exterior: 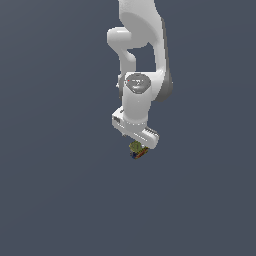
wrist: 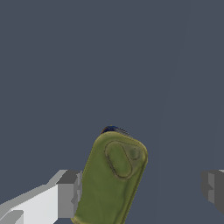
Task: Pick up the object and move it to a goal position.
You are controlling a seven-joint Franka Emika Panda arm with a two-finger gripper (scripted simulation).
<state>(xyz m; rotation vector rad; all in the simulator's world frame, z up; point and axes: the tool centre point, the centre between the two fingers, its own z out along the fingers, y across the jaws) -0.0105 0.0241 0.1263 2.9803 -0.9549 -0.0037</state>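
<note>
The tool (wrist: pixel 140 190) hangs spread over the can (wrist: pixel 114 179), which lies between its fingers (wrist: pixel 68 194), nearer one than the other; I judge this the grasping step; next it must close squarely, then lift.

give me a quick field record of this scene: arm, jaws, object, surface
arm: one white Panda arm, reaching down from the top of the exterior view
gripper: jaws open, one finger close beside the can, the other finger well apart from it
object: small can, olive-green top with a pull tab facing the wrist camera, coloured label peeking out under the gripper in the exterior view
grasp: can sits between the jaws, not clamped; whether the near finger touches it cannot be told
surface: plain dark grey-blue floor
goal marker: none visible
</note>
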